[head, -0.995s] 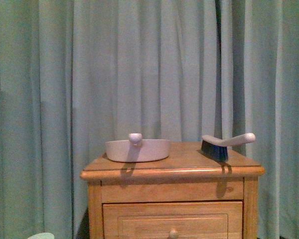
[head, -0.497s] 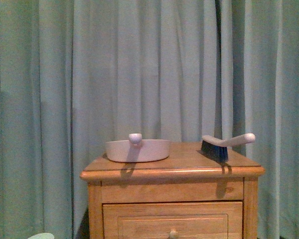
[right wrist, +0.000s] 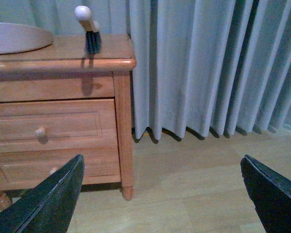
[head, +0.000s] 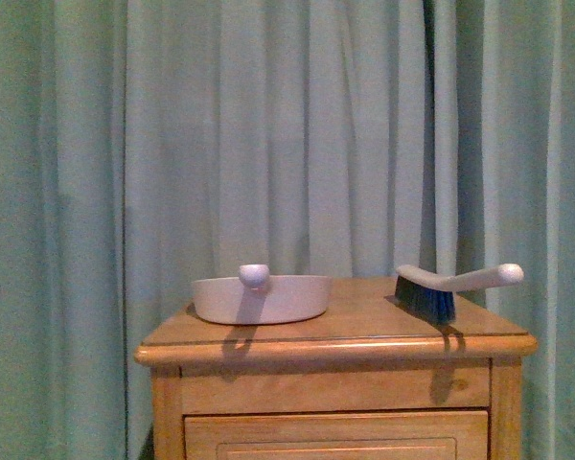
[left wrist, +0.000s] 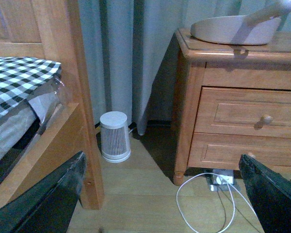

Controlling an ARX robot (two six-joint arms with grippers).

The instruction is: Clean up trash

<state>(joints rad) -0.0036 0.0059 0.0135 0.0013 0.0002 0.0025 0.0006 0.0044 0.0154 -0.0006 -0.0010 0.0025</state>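
Note:
The trash is out of view in every frame. A pale dustpan [head: 261,297] and a hand brush [head: 450,287] with dark bristles lie on top of a wooden nightstand [head: 335,350]. My left gripper [left wrist: 165,206] hangs open above the wooden floor, left of the nightstand [left wrist: 233,97], with nothing between its fingers. Open too, my right gripper [right wrist: 162,206] is over bare floor at the nightstand's right side [right wrist: 53,116], below the brush [right wrist: 89,29]. Neither arm shows in the front view.
A wooden bed frame [left wrist: 82,97] with a checked cover stands left of the nightstand. A small white ribbed canister [left wrist: 115,136] sits on the floor between them. A white cable [left wrist: 203,204] loops from a power strip [left wrist: 220,178]. Teal curtains [head: 287,134] hang behind.
The front view has shifted: the nightstand now looks larger and lower in frame, and the pale object at the lower left has left the picture. Dustpan and brush lie as before.

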